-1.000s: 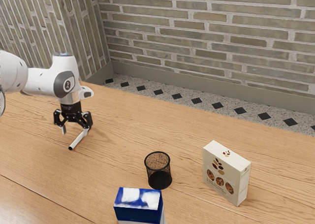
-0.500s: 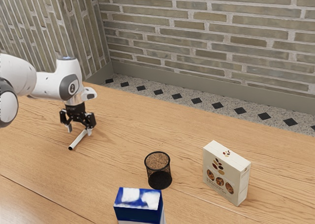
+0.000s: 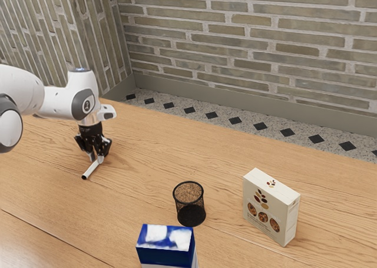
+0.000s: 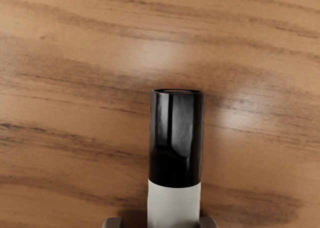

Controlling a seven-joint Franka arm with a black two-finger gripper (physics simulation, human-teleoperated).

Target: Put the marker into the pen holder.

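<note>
Marker (image 4: 175, 138) flat on the table (image 3: 141, 191), between the pincer's (image 3: 96, 159) partly spread fingers, gap along one side, black end jutting past them, broad stretch of wood from pincer to pen holder (image 3: 191, 214)

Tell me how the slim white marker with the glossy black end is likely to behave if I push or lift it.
The marker may roll if pushed sideways, since its barrel is round and lies lengthwise on the flat wooden table. It should prove stiff when lifted: it looks straight and hard. Its shiny black end could be slippery.
</note>
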